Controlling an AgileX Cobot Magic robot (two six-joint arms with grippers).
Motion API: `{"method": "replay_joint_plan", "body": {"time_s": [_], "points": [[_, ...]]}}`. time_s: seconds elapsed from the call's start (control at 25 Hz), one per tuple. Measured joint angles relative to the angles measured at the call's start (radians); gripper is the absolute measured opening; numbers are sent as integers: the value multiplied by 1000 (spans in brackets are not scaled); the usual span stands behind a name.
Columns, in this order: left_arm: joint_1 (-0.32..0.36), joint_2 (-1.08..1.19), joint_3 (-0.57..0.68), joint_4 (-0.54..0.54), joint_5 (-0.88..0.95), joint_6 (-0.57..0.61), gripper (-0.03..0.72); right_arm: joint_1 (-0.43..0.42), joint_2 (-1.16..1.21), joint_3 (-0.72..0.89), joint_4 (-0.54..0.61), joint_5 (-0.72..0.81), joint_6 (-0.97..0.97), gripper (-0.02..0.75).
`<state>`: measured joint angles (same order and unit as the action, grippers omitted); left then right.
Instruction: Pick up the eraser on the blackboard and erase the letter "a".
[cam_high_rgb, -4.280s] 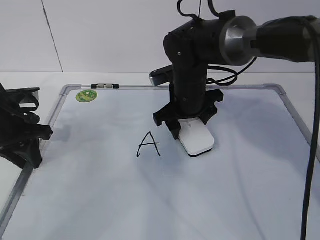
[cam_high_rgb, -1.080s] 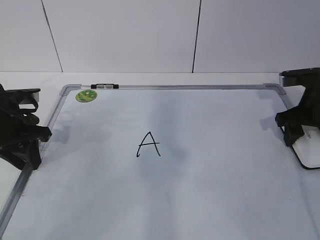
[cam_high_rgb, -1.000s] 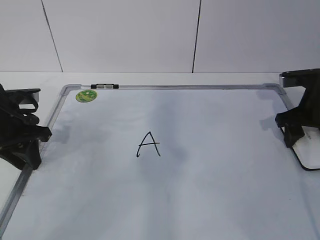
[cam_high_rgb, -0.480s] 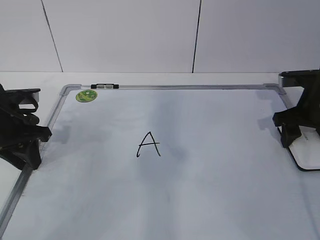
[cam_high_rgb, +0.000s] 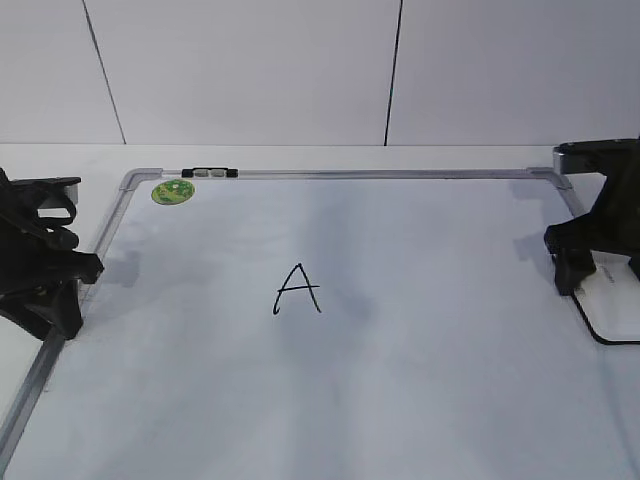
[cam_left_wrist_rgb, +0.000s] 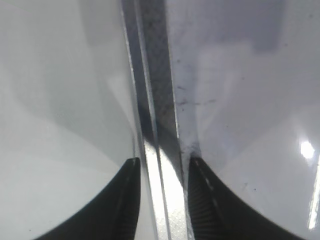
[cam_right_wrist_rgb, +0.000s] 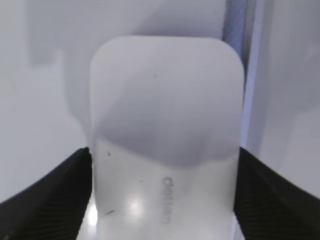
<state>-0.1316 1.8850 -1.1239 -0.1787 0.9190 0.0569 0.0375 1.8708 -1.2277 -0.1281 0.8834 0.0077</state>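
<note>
The eraser (cam_high_rgb: 612, 302), white with a black underside, lies at the right edge of the blackboard (cam_high_rgb: 400, 400). In the right wrist view the eraser (cam_right_wrist_rgb: 165, 115) fills the middle, with grey lettering on top. My right gripper (cam_high_rgb: 598, 282) (cam_right_wrist_rgb: 165, 200) straddles it, jaws open and right at its two sides. No lowercase "a" shows on the board; only a capital "A" (cam_high_rgb: 298, 290) stands there. My left gripper (cam_high_rgb: 50, 300) (cam_left_wrist_rgb: 161, 170) is closed on the board's left frame rail (cam_left_wrist_rgb: 155, 100).
A round green sticker (cam_high_rgb: 173, 191) and a small black clip (cam_high_rgb: 210, 173) sit at the board's top left. The silver frame runs along the top and both sides. A white wall stands behind the table.
4.3 s ago my right gripper held the eraser just right of the "A". It carried it to the board's right edge. In the last second its left finger spread slightly leftward.
</note>
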Motion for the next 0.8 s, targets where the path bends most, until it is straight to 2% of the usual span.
{"method": "replay_joint_plan", "body": {"time_s": [0.52, 0.8], "points": [[0, 0, 0, 0, 2, 0, 239, 0, 0, 0, 11, 0, -13, 665], [0, 0, 0, 0, 2, 0, 239, 0, 0, -84, 13, 81, -19, 665]]}}
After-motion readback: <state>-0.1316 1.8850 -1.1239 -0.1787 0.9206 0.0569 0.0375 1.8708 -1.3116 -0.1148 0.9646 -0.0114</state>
